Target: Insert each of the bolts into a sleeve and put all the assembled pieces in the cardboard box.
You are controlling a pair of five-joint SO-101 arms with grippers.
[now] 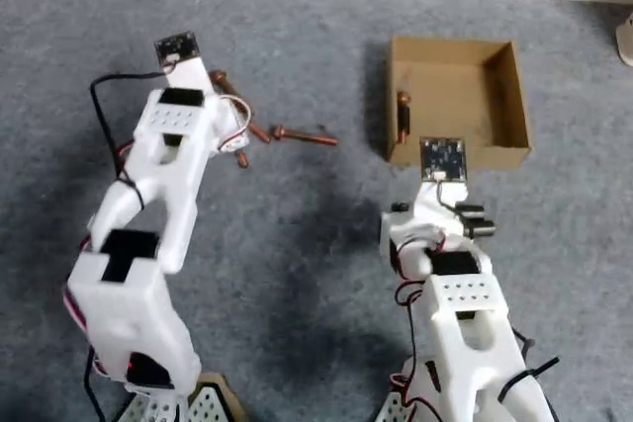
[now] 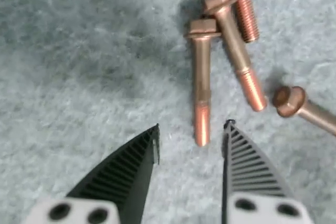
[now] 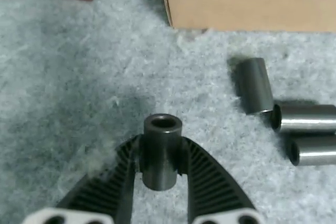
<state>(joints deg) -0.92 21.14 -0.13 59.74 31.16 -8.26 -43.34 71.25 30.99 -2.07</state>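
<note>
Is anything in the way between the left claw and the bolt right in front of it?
Nothing visible is. The left gripper is open over the carpet, and the nearest bolt points its threaded end into the gap. Another bolt lies close beside it, not in between.

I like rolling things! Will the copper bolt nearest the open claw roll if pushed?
Probably only a little: the bolt is round, but its wide head would likely make it curve, and the fuzzy carpet should slow it. It looks like stiff metal, unlikely to bend.
</note>
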